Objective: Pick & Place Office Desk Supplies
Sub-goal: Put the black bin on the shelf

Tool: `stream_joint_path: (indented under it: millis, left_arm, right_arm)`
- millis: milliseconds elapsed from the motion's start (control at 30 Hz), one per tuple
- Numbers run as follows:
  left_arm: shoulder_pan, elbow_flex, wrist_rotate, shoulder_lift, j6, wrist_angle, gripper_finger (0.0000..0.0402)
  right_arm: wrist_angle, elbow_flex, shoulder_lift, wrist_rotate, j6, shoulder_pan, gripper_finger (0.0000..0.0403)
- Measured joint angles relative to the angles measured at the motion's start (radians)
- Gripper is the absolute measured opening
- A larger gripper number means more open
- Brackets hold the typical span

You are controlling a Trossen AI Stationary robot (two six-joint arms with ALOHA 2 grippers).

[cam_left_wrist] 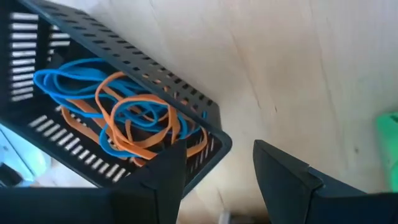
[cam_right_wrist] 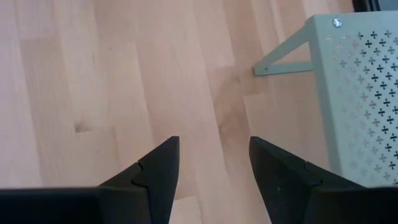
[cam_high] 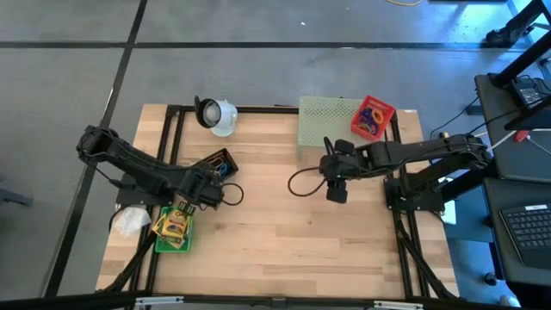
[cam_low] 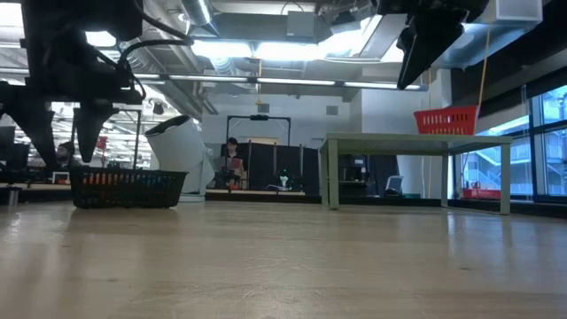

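Note:
A black mesh basket (cam_high: 220,162) (cam_left_wrist: 124,112) stands on the table's left half, with blue and orange rubber-band loops (cam_left_wrist: 118,112) lying inside it. Yellow-green crayon boxes (cam_high: 172,226) lie flat near the left edge. My left gripper (cam_high: 207,182) (cam_left_wrist: 214,174) is open and hovers above the basket's near corner, its fingers clear of the basket (cam_low: 128,188) in the low view. My right gripper (cam_high: 336,188) (cam_right_wrist: 214,165) is open, high over bare wood beside the pale green mesh stand (cam_high: 331,120). Clips do not show.
A white cup-shaped object (cam_high: 215,114) lies at the far edge. A red basket (cam_high: 372,118) with coloured items sits on top of the green stand (cam_right_wrist: 360,93) at the far right. Something white and crumpled (cam_high: 129,220) lies by the crayon boxes. The table's middle and near part is bare wood.

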Motion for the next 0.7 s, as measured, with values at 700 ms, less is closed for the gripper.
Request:
stream_joint_path:
  millis: [700]
  left_arm:
    - [0.126,-0.001,0.031,0.124,-0.023,0.039,0.0146]
  right_arm:
    - [0.022,0.000,0.000,0.000,0.026,0.058,0.0197]
